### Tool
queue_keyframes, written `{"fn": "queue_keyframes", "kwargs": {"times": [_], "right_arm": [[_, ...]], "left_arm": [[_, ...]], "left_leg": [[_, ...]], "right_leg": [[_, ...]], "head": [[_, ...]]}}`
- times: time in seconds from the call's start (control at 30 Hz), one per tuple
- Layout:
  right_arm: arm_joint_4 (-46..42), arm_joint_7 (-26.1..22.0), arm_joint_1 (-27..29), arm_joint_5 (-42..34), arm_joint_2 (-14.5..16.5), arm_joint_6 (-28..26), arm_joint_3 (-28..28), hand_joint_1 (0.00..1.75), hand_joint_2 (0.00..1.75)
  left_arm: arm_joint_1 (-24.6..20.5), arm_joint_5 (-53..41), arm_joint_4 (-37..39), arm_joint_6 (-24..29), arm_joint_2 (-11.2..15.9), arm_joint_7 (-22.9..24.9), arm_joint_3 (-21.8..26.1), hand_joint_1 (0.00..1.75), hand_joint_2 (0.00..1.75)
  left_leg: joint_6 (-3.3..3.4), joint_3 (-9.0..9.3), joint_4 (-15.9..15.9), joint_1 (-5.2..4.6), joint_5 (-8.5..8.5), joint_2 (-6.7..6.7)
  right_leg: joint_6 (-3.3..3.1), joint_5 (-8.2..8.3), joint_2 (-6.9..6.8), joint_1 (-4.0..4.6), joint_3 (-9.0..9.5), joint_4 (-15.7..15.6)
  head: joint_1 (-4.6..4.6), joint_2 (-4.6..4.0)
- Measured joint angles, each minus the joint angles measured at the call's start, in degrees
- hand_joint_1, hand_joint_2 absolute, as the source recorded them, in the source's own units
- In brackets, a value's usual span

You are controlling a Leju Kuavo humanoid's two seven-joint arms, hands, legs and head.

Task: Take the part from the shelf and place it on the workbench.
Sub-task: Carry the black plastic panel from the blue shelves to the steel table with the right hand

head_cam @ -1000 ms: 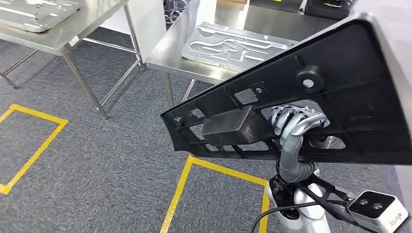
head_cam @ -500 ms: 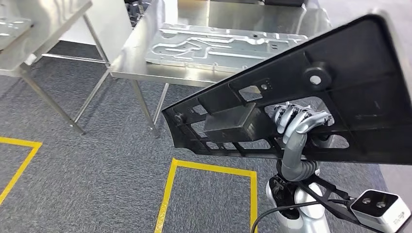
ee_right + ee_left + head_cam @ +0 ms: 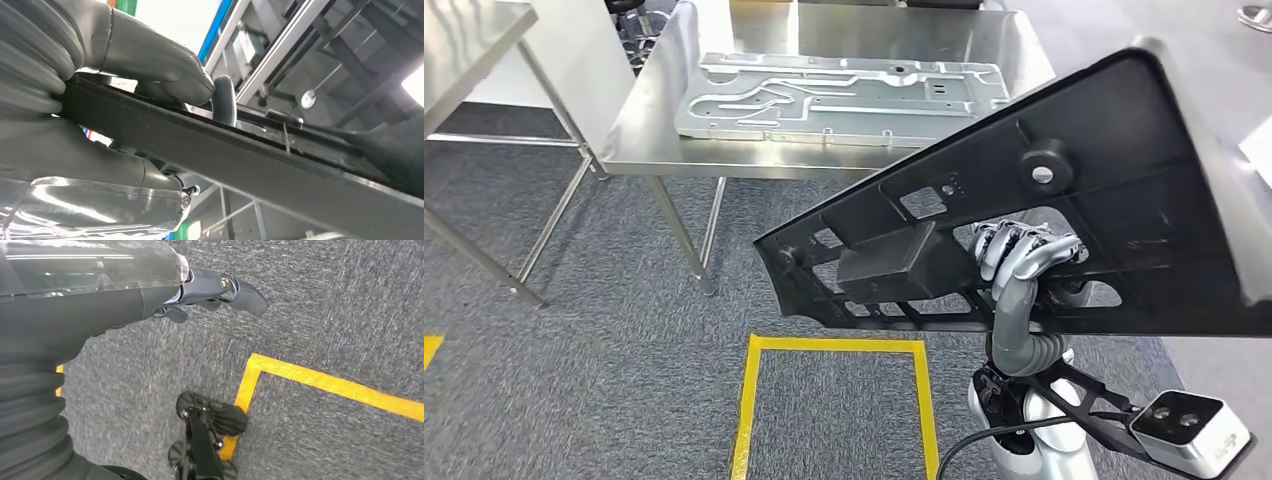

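A large black plastic part (image 3: 1104,220), ribbed with holes and a boxy block, hangs tilted in front of me. My right hand (image 3: 1022,255) grips it from below through an opening in its ribs. In the right wrist view the right hand (image 3: 150,75) clamps the part's edge (image 3: 240,155) between thumb and fingers. The steel workbench (image 3: 649,140) stands ahead and bears a flat silver metal plate (image 3: 844,85). My left hand (image 3: 150,295) hangs over the grey carpet, holding nothing, one dark finger (image 3: 240,290) stretched out.
A yellow tape rectangle (image 3: 834,345) marks the carpet just before the workbench, with more yellow tape (image 3: 320,382) near my left hand. A second steel table (image 3: 464,30) stands at the far left. The workbench legs (image 3: 679,225) reach the floor near the tape.
The camera has moved: the workbench and its plate now lie more squarely ahead and the left table has slid further left. The part stays in my right hand at the same tilt.
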Motion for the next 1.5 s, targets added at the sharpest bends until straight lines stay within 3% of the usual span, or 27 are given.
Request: {"fn": "queue_keyframes", "kwargs": {"times": [0.07, 0.1, 0.17, 0.23, 0.27, 0.33, 0.37, 0.43, 0.47, 0.53, 0.57, 0.6, 0.7, 0.77, 0.83, 0.9, 0.93, 0.97, 1.03, 1.07, 1.1, 1.17, 1.23, 1.27, 1.4, 1.43, 1.5], "right_arm": [[0.13, 0.00, 0.28, -0.02, -0.01, 0.04, 0.00, 1.75, 1.75], [0.17, 0.00, 0.38, 0.02, -0.01, 0.07, 0.00, 1.75, 1.75], [0.20, 0.00, 0.41, 0.22, 0.00, 0.17, 0.00, 1.75, 1.75], [0.20, 0.00, 0.34, 0.52, 0.02, 0.53, 0.00, 1.75, 1.75], [0.20, -0.01, 0.33, 0.59, 0.02, 0.87, 0.00, 1.75, 1.75], [0.20, -0.01, 0.36, 0.40, 0.02, 1.81, 0.00, 1.75, 1.75], [0.20, -0.02, 0.37, 0.22, 0.01, 2.27, 0.00, 1.75, 1.75], [0.22, -0.02, 0.36, -0.08, 0.01, 2.98, 0.00, 1.75, 1.75], [0.28, -0.02, 0.36, -0.17, 0.01, 3.27, 0.00, 1.75, 1.75], [0.52, 0.01, 0.45, -0.33, -0.02, 3.81, 0.00, 1.75, 1.75], [0.69, 0.02, 0.51, -0.48, -0.05, 4.07, 0.00, 1.75, 1.75], [0.85, 0.02, 0.57, -0.69, -0.09, 4.33, 0.00, 1.75, 1.75], [1.22, 0.01, 0.64, -1.40, -0.29, 5.10, 0.00, 1.75, 1.75], [1.33, 0.01, 0.73, -1.61, -0.44, 5.37, 0.00, 1.75, 1.75], [1.39, 0.02, 0.89, -1.62, -0.56, 5.38, -0.03, 1.75, 1.75], [1.39, 0.01, 1.03, -1.46, -0.63, 5.50, -0.19, 1.75, 1.75], [1.38, 0.00, 1.05, -1.37, -0.65, 5.67, -0.30, 1.75, 1.75], [1.38, 0.00, 1.10, -1.27, -0.66, 5.89, -0.39, 1.75, 1.75], [1.45, 0.00, 1.26, -1.15, -0.68, 6.22, -0.56, 1.75, 1.75], [1.52, 0.00, 1.37, -1.09, -0.68, 6.29, -0.64, 1.75, 1.75], [1.59, 0.00, 1.44, -1.02, -0.69, 6.31, -0.72, 1.75, 1.75], [1.66, 0.00, 1.47, -0.87, -0.69, 6.30, -0.85, 1.75, 1.75], [1.66, 0.00, 1.43, -0.77, -0.69, 6.28, -0.95, 1.75, 1.75], [1.66, 0.00, 1.43, -0.73, -0.69, 6.28, -0.97, 1.75, 1.75], [1.64, 0.00, 1.46, -0.53, -0.68, 6.33, -1.05, 1.75, 1.75], [1.63, -0.01, 1.44, -0.50, -0.68, 6.36, -1.08, 1.75, 1.75], [1.65, -0.01, 1.43, -0.49, -0.63, 6.40, -1.14, 1.75, 1.75]], "left_arm": [[0.08, -0.10, 0.00, -0.03, 0.00, -0.03, 0.00, 0.00, 1.75], [0.04, -0.14, 0.00, -0.05, -0.01, -0.05, 0.00, 0.00, 1.75], [-0.06, -0.17, 0.00, -0.02, -0.02, -0.05, -0.01, 0.00, 1.75], [-0.12, -0.20, 0.00, 0.08, -0.02, 0.01, -0.02, 0.00, 1.75], [-0.14, -0.19, 0.00, 0.12, -0.02, 0.09, -0.02, 0.00, 1.75], [-0.21, -0.16, 0.00, 0.06, -0.02, 0.37, -0.01, 0.00, 1.75], [-0.29, -0.15, 0.00, 0.01, -0.02, 0.49, -0.01, 0.00, 1.75], [-0.38, -0.11, 0.00, -0.22, -0.05, 0.61, -0.02, 0.00, 1.75], [-0.32, -0.07, 0.00, -0.35, -0.08, 0.58, -0.01, 0.00, 1.75], [-0.04, 0.02, 0.00, -0.57, -0.10, 0.52, -0.01, 0.00, 1.75], [0.06, 0.04, 0.00, -0.64, -0.10, 0.51, 0.00, 0.00, 1.75], [0.10, 0.02, 0.00, -0.71, -0.08, 0.51, 0.00, 0.00, 1.75], [-0.08, -0.11, 0.00, -1.01, -0.02, 0.50, 0.00, 0.00, 1.75], [-0.23, -0.15, 0.00, -1.12, 0.00, 0.52, 0.00, 0.00, 1.75], [-0.32, -0.02, 0.00, -1.33, -0.01, 0.54, 0.00, 0.00, 1.75], [-0.39, 0.17, 0.00, -1.74, -0.05, 0.52, 0.01, 0.00, 1.75], [-0.39, 0.22, 0.00, -1.89, -0.06, 0.50, 0.01, 0.00, 1.75], [-0.35, 0.25, 0.00, -1.97, -0.06, 0.48, 0.02, 0.00, 1.75], [-0.18, 0.28, 0.00, -2.04, -0.03, 0.45, 0.03, 0.00, 1.75], [-0.12, 0.28, 0.00, -2.08, -0.03, 0.45, 0.04, 0.00, 1.75], [-0.10, 0.28, 0.00, -2.11, -0.02, 0.44, 0.04, 0.00, 1.75], [-0.13, 0.22, 0.00, -2.18, -0.02, 0.39, 0.04, 0.00, 1.75], [-0.19, 0.16, 0.00, -2.22, -0.03, 0.32, 0.03, 0.00, 1.75], [-0.21, 0.16, 0.00, -2.22, -0.03, 0.28, 0.03, 0.00, 1.75], [-0.33, 0.07, 0.00, -2.25, 0.07, 0.26, 0.03, 0.00, 1.75], [-0.37, 0.03, 0.00, -2.28, 0.11, 0.27, 0.02, 0.00, 1.75], [-0.30, 0.00, 0.00, -2.39, 0.14, 0.27, 0.02, 0.00, 1.75]], "left_leg": [[0.04, -0.02, 0.02, -0.21, -0.08, 1.32], [0.03, 0.04, 0.02, -0.30, -0.14, 1.90], [-0.11, 0.31, 0.02, -0.48, -0.32, 2.96], [-0.55, 0.56, 0.03, -0.72, -0.55, 3.88], [-0.82, 0.64, 0.00, -0.79, -0.64, 4.32], [-1.43, 0.87, -0.20, -0.87, -0.79, 5.27], [-1.72, 0.96, 0.04, -0.85, -1.16, 4.99], [-2.18, -0.26, 3.46, -0.63, -3.57, 2.88], [-2.33, -1.64, 6.83, -0.44, -5.39, 1.47], [-2.58, -5.01, 13.89, -0.29, -8.15, 0.25], [-2.65, -5.86, 15.36, -0.28, -8.08, 0.07], [-2.65, -5.71, 14.61, -0.27, -6.87, -0.04], [-2.32, -1.24, 3.79, -0.24, -1.07, -1.11], [-1.90, 0.18, 0.20, -0.32, -0.05, -1.94], [-1.30, 0.13, 0.03, -0.43, 0.06, -1.84], [-0.54, 0.28, -0.46, -0.32, 0.34, -1.48], [-0.20, 0.37, -0.72, -0.21, 0.44, -1.26], [0.04, 0.42, -0.82, -0.21, 0.45, -1.03], [0.23, 0.42, -0.82, -0.27, 0.33, -0.56], [0.23, 0.46, -0.81, -0.29, 0.26, -0.33], [0.18, 0.56, -0.80, -0.30, 0.17, -0.14], [-0.07, 0.98, -0.79, -0.31, -0.08, 0.07], [-0.53, 1.36, -0.75, -0.47, -0.42, 0.16], [-0.82, 1.44, -0.73, -0.54, -0.58, 0.22], [-2.10, 1.64, -0.25, -0.53, -1.47, 0.49], [-2.31, 1.01, 1.37, -0.49, -2.42, 0.37], [-2.56, -2.47, 8.26, -0.34, -5.52, 0.05]], "right_leg": [[0.00, -0.59, -0.51, -0.10, -1.80, 3.64], [-0.15, 0.64, -0.74, -0.09, -1.00, 2.17], [-0.86, 4.09, -2.35, 0.27, 3.22, -5.68], [-1.63, 5.83, -4.00, 0.87, 6.27, -11.61], [-1.86, 5.81, -4.27, 1.12, 6.59, -12.44], [-2.24, 6.12, -3.06, 1.01, 6.54, -12.70], [-2.49, 6.33, -2.51, 0.81, 6.70, -13.04], [-3.06, 6.76, -1.45, 0.36, 7.07, -13.67], [-3.20, 6.82, -0.92, 0.37, 7.12, -13.74], [-3.33, 6.84, 0.40, 0.40, 7.06, -13.65], [-3.32, 6.83, 1.10, 0.43, 7.06, -13.58], [-3.29, 6.79, 1.73, 0.43, 7.10, -13.47], [-2.85, 6.46, 3.19, 0.45, 7.18, -12.97], [-2.25, 6.38, 3.78, 0.46, 6.86, -12.68], [-1.55, 6.45, 4.01, 0.40, 6.61, -12.76], [-0.93, 5.67, 2.73, 0.35, 6.20, -11.78], [-0.64, 4.49, 1.70, 0.34, 5.30, -9.81], [-0.42, 2.83, 0.62, 0.22, 3.77, -6.64], [-0.03, -0.30, -0.26, -0.01, -0.17, 0.91], [0.08, -0.67, -0.37, -0.11, -1.43, 3.14], [0.09, 0.11, -0.44, -0.17, -1.59, 3.18], [-0.25, 4.07, -0.78, -0.14, 1.47, -3.05], [-0.91, 6.65, -1.38, 0.24, 5.23, -10.42], [-1.22, 6.96, -1.56, 0.46, 6.15, -12.31], [-2.36, 6.67, -1.21, 0.42, 6.86, -13.48], [-2.69, 6.65, -1.14, 0.27, 7.20, -13.76], [-3.26, 6.39, -1.00, 0.30, 7.68, -13.91]], "head": [[0.00, 0.00], [0.00, 0.00], [0.00, 0.00], [-0.01, 0.00], [-0.01, 0.00], [-0.01, 0.00], [-0.01, 0.00], [-0.01, 0.00], [-0.01, 0.00], [-0.02, 0.00], [-0.02, 0.00], [-0.02, 0.00], [-0.01, 0.00], [-0.01, 0.00], [-0.02, 0.00], [-0.01, 0.00], [-0.01, 0.00], [0.00, 0.00], [0.00, 0.00], [0.00, 0.00], [0.00, 0.00], [0.00, 0.00], [-0.01, 0.00], [-0.01, 0.00], [-0.02, 0.00], [-0.02, 0.00], [-0.02, 0.00]]}}
